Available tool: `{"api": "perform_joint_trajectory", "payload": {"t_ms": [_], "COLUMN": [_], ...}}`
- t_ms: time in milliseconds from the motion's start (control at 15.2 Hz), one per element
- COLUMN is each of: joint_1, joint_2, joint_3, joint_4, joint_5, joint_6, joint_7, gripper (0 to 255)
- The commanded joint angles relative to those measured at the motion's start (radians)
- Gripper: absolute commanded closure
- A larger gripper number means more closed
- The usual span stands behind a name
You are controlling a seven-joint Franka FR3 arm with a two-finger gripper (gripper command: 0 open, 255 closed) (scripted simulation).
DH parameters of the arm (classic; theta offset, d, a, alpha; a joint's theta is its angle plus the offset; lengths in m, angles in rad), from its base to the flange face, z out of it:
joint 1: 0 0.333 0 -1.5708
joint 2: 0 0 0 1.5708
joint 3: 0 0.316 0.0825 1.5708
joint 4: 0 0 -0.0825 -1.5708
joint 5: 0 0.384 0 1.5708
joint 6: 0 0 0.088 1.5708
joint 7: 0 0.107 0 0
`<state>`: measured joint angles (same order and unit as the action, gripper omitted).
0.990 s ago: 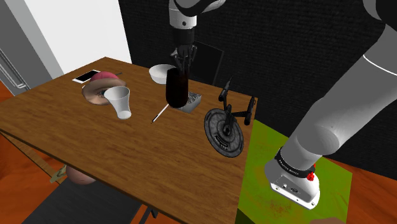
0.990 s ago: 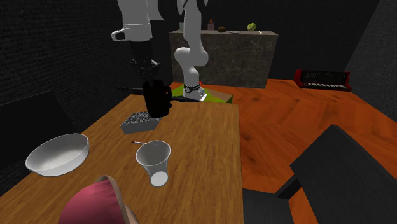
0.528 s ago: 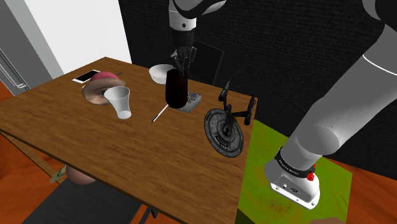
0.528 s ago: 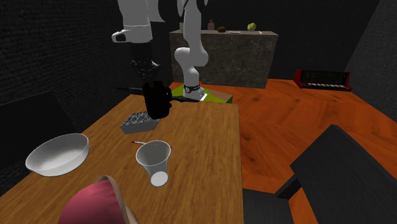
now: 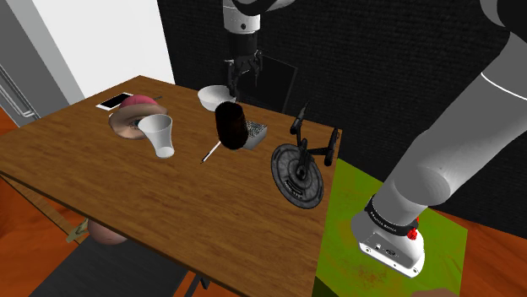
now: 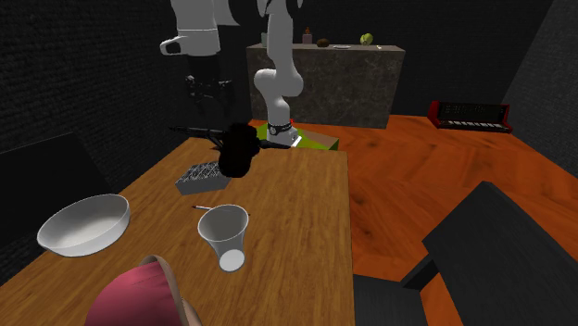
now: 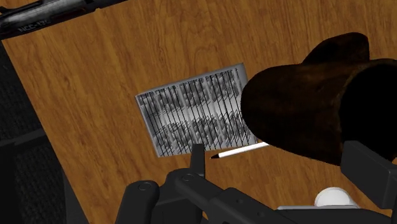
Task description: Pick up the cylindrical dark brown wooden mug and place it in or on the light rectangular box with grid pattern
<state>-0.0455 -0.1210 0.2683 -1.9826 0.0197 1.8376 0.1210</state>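
The dark brown mug [image 5: 230, 125] sits tilted at one end of the light grid-patterned box [image 7: 191, 118] on the wooden table [image 5: 127, 186], the black gripper [image 5: 241, 74] above it, fingers apart and empty

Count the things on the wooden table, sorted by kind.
Mugs and cups: 2 (dark brown mug, white cup)
Bowls: 1 (white bowl)
Boxes: 1 (grid-patterned box)
Pens: 1 (white pen)
Phones: 1 (phone)
Other: 2 (pink round thing, black wheel-shaped object)
Total: 8
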Motion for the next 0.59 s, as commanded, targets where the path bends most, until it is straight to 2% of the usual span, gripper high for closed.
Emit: {"api": "perform_joint_trajectory", "payload": {"t_ms": [0,66,528], "joint_1": [0.0,-0.001,-0.001], "joint_2": [-0.008,-0.007,-0.007], "joint_3": [-0.001,-0.001,-0.001], "joint_4": [0.054,0.081,0.081], "joint_5": [0.002,0.001,0.001], "joint_6": [-0.062,-0.088,-0.088], "joint_7": [-0.001,-0.001,-0.001], "gripper": [0,0,0]}}
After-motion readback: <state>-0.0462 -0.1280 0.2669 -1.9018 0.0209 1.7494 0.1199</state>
